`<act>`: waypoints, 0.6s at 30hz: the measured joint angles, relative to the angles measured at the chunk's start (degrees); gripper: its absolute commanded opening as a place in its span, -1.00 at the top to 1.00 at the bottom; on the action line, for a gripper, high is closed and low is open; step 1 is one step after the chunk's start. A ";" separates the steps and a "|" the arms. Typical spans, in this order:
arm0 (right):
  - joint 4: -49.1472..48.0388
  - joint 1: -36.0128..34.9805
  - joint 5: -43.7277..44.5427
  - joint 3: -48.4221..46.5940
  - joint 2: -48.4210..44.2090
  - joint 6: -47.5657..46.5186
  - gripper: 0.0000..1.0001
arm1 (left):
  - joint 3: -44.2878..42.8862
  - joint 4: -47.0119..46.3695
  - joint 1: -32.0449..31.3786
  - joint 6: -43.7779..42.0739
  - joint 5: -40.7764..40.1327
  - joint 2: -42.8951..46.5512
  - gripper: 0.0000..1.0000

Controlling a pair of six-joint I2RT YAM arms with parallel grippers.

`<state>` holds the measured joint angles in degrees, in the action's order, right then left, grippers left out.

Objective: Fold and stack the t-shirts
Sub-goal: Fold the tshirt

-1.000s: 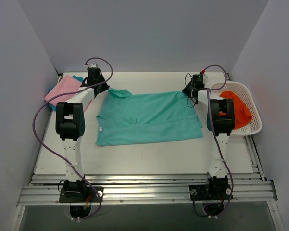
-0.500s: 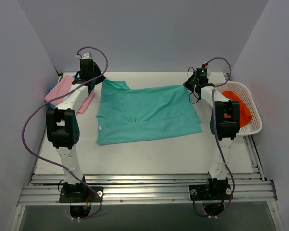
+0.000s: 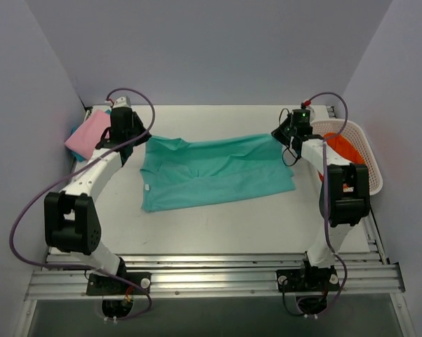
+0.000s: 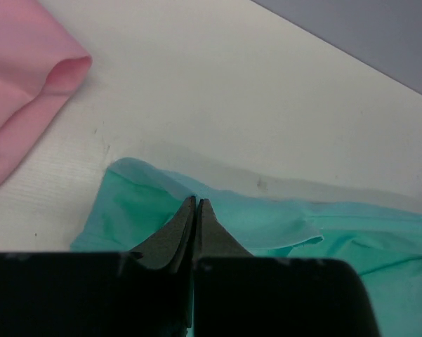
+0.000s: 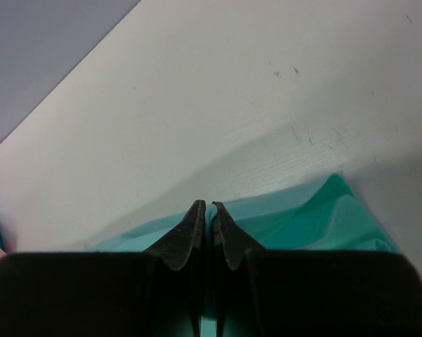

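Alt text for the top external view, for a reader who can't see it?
The left gripper and right gripper each pinch a far corner of the mint-teal t-shirt spread on the table. A pink t-shirt lies at far left; a white basket holding orange cloth sits at right.

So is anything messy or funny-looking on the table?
The teal shirt isn't flat: it has a pinched wrinkle left of its middle, and its near edge slants. Its far corners are nipped in the left pincer and the right pincer. Nothing looks spilled or torn.
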<state>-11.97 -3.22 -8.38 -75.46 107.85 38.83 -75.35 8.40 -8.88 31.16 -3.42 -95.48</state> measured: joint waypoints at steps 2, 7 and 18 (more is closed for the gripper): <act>-0.44 -0.15 0.02 3.52 -2.54 0.00 1.00 | 3.45 0.31 -0.63 0.07 -0.98 3.78 0.95; -0.63 -0.61 0.72 12.07 -9.38 -0.20 1.00 | 12.17 1.66 -3.39 0.37 -4.11 15.32 0.95; 0.94 -0.68 8.63 25.92 -17.40 1.31 -1.00 | 39.12 7.34 -19.74 14.43 -13.77 38.05 -0.49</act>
<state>-11.03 -3.90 0.25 -49.54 90.45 40.14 -36.23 15.75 -28.62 45.58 -17.19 -57.43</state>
